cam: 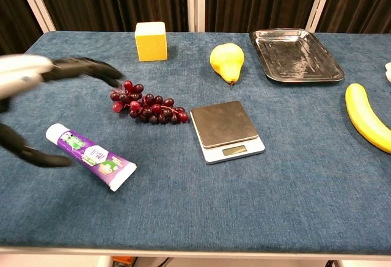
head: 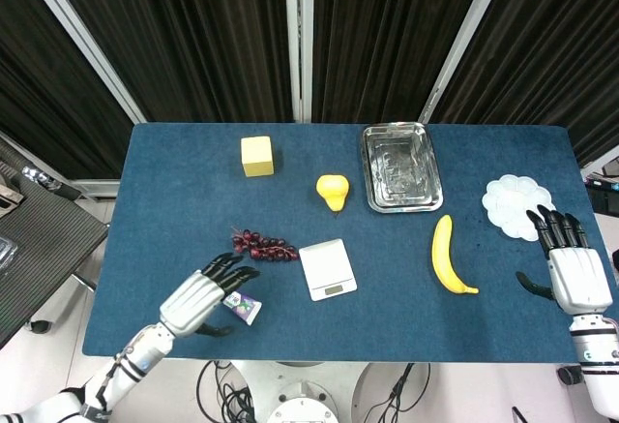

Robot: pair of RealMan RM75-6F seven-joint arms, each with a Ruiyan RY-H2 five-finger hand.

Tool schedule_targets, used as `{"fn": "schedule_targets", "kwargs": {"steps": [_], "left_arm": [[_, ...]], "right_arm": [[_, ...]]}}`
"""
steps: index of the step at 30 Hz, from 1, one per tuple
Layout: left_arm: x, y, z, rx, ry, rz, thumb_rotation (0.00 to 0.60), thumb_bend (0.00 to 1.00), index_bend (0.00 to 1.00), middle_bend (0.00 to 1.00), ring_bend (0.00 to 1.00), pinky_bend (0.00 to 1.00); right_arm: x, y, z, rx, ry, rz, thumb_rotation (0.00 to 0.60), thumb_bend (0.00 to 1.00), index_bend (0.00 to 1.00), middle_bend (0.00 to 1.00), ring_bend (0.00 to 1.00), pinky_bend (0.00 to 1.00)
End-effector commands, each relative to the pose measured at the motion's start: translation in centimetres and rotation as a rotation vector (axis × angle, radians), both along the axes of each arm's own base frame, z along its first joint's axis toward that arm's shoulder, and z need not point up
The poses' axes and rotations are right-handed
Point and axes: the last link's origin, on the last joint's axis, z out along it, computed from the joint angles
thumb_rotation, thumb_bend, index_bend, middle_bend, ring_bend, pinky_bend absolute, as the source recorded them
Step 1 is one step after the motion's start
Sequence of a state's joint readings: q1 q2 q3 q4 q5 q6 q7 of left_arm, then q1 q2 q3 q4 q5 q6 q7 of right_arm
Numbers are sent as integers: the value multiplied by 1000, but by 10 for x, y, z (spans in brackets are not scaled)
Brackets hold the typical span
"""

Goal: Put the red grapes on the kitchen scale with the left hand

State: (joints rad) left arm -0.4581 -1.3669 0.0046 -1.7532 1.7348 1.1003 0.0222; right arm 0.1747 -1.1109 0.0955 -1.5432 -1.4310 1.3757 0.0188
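While your left hand [head: 198,299] hovers empty with fingers spread above the toothpaste tube [cam: 91,156], the red grapes [head: 262,245] lie just left of the kitchen scale [head: 327,268]; you're in the approach, so reach forward and close around the bunch.

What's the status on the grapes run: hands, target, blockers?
Left hand open, above the toothpaste tube, short of the red grapes. Right hand open at table edge. Kitchen scale bare beside grapes. Nothing between them.
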Motion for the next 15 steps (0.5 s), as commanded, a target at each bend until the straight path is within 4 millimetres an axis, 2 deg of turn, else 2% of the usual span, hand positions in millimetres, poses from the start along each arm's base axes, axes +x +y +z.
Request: {"fn": "schedule_targets", "kwargs": {"steps": [1, 4, 10, 15], "left_arm": [[20, 3, -22, -49, -35, -54, 600, 258, 106, 175, 0, 16], [25, 4, -34, -71, -39, -70, 600, 310, 105, 196, 0, 18], [31, 5, -55, -104, -35, -78, 600, 312, 82, 205, 0, 20], [27, 2, -71, -137, -11, -65, 600, 313, 73, 189, 0, 18]], "right_arm": [[-3, 1, 3, -3, 14, -12, 600, 110, 0, 0, 0, 0], [-9, 2, 6, -10, 27, -35, 600, 110, 0, 0, 0, 0], [-20, 4, 12, -29, 31, -71, 600, 112, 0, 0, 0, 0], [-26, 4, 15, -39, 26, -85, 600, 112, 0, 0, 0, 0]]}}
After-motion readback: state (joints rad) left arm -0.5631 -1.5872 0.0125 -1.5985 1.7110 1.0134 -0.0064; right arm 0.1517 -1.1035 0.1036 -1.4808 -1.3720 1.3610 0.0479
